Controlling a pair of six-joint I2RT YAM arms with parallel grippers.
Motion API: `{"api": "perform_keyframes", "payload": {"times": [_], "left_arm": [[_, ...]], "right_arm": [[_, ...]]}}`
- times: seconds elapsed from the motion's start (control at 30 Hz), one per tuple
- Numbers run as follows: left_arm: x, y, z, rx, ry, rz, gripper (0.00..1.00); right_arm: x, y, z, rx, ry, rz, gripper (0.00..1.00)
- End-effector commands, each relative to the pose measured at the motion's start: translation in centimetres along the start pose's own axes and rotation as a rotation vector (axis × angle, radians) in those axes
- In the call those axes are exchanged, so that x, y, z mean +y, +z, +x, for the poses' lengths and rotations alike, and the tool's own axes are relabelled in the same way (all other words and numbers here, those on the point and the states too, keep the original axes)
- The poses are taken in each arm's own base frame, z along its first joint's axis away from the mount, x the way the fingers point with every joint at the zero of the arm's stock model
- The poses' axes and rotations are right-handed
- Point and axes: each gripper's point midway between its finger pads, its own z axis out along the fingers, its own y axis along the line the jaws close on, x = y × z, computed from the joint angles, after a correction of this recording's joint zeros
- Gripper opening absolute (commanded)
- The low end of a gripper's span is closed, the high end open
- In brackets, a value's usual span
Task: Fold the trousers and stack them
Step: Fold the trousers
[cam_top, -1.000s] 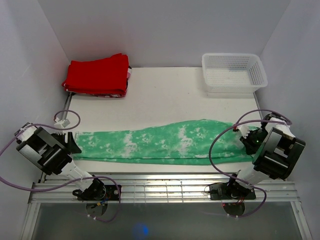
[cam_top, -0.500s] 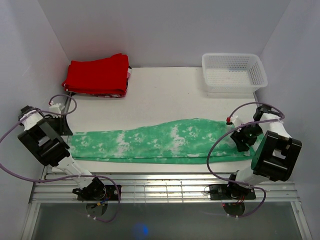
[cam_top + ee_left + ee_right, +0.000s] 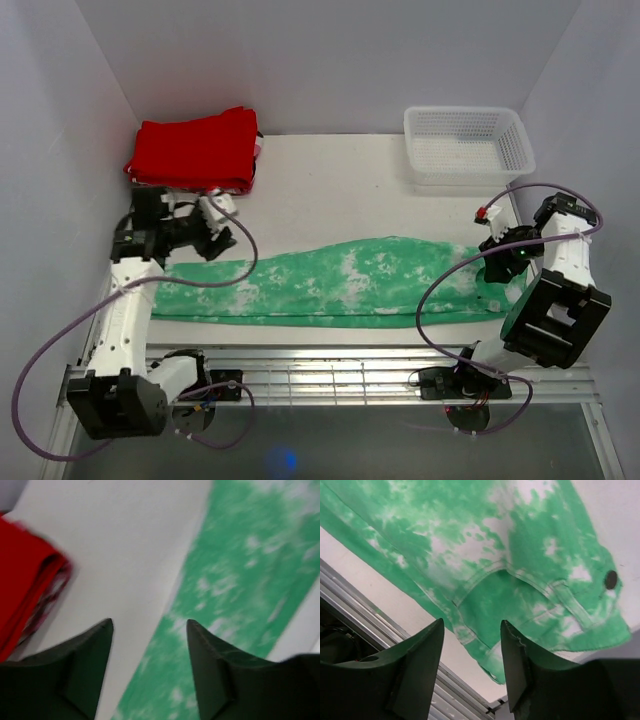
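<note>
Two grippers hang over opposite ends of the trousers (image 3: 340, 285), which lie flat in one long green-and-white strip across the near part of the table (image 3: 330, 190), running left to right. The left gripper (image 3: 150, 625) has its fingers spread with nothing between them. It sits above the far edge of the leg end, and its gap frames the line where mottled cloth meets bare white table. The red folded garment (image 3: 195, 150) lies just beyond it, in the far left corner. The right gripper (image 3: 471, 625) is likewise parted and empty over the waist end – seams, the waistband and a dark button (image 3: 610, 579) show beneath it, near the table's front edge. A white basket (image 3: 468, 145) stands in the far right corner, well apart from the trousers
</note>
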Motion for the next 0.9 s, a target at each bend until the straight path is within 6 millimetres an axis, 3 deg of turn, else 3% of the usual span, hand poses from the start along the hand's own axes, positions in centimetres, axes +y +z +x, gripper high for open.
{"api": "perform_keyframes", "payload": {"times": [0.0,0.03,0.07,0.13,0.17,0.27,0.4,0.5,0.67,0.87], "left_arm": [[-9.4,5.7,-3.0,-0.01,-0.04,0.223,0.62],[-13.4,7.6,-3.3,0.023,0.012,0.312,0.59],[-15.4,9.3,-2.1,0.086,-0.016,0.368,0.53],[-20.5,11.0,-2.0,0.154,-0.058,0.491,0.47],[-22.0,12.3,-1.0,0.206,-0.088,0.539,0.45],[-24.7,13.5,-2.2,0.174,-0.146,0.626,0.45],[-26.4,14.7,-2.3,0.176,-0.208,0.703,0.47],[-26.8,15.2,-1.9,0.187,-0.242,0.714,0.5],[-27.2,14.7,-1.1,0.205,-0.269,0.713,0.6],[-26.5,14.4,2.0,0.275,-0.306,0.66,0.62]], "right_arm": [[5.7,1.5,-0.1,-0.026,0.02,-0.168,0.54],[6.1,1.6,0.0,-0.019,-0.024,-0.14,0.5],[5.8,2.3,-0.1,-0.026,-0.066,-0.111,0.49],[7.2,3.5,-0.1,-0.024,-0.143,-0.107,0.46],[7.1,3.8,-0.4,-0.038,-0.178,-0.086,0.44],[9.1,5.0,-1.2,-0.068,-0.281,-0.086,0.41],[10.7,7.0,-3.2,-0.123,-0.441,-0.068,0.39],[11.8,8.6,-2.9,-0.111,-0.515,-0.065,0.39],[11.6,10.8,-2.4,-0.088,-0.567,-0.03,0.44],[10.8,11.8,-2.3,-0.072,-0.59,0.022,0.47]]}}
